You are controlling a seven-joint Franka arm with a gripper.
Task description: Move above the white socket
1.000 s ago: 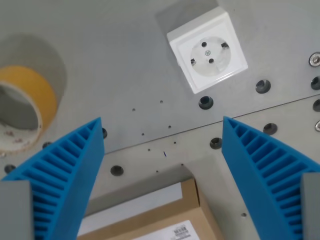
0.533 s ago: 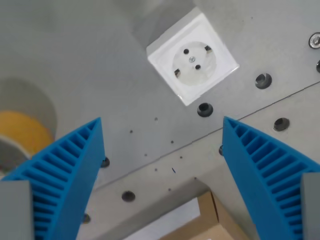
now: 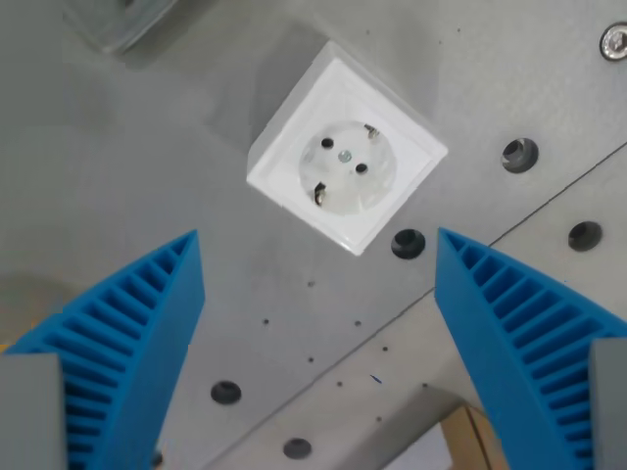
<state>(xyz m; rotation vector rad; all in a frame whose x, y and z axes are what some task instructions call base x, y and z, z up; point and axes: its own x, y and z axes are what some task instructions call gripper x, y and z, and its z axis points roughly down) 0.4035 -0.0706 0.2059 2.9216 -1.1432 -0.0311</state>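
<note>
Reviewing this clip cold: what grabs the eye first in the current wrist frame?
The white socket stands out most, a square block turned diamond-wise on the grey perforated table, in the upper middle of the view. Next come the two ribbed blue fingers of the open gripper, rising from the bottom corners with nothing between them. A cardboard corner peeks in at the bottom edge.

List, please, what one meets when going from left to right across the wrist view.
Left blue finger → white socket → dark hole beside the socket's corner → right blue finger → screw head at the upper right edge.
</note>
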